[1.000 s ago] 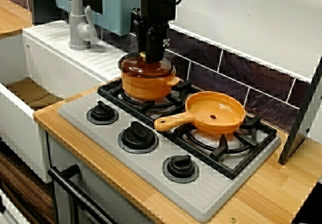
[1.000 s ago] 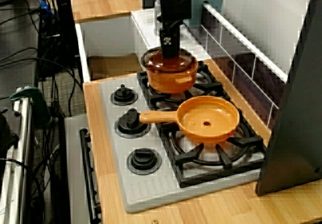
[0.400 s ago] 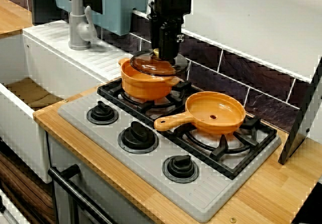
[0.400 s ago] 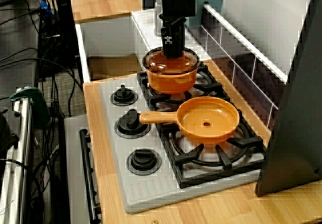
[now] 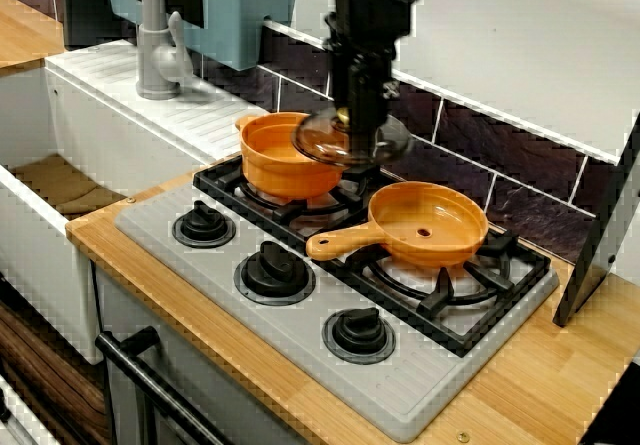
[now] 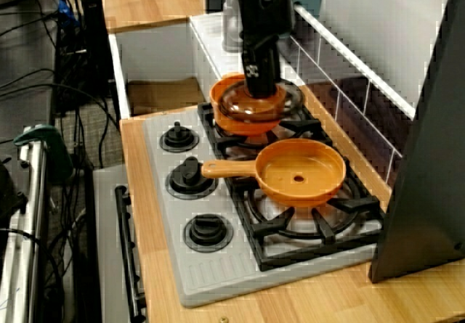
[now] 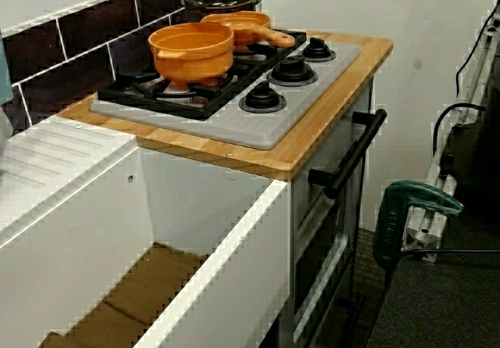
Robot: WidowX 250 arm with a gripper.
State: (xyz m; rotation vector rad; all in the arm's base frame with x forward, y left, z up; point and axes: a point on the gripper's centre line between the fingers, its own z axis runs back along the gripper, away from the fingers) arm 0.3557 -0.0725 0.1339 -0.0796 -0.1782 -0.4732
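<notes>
Aloft, glass lid (image 5: 322, 147) hung from gripper (image 5: 356, 110), pincer clamped on its knob, above the pan-side rim of uncovered orange pot (image 5: 272, 163), near orange pan (image 5: 430, 225). Step judged: lid in carry. Next move called for level handling, clear of both rims.

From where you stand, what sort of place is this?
Probably a mock kitchen: a hob with knobs carrying an orange pot and pan, a white sink with a tap, dark wall tiles. The end effector holds a glass lid.
</notes>
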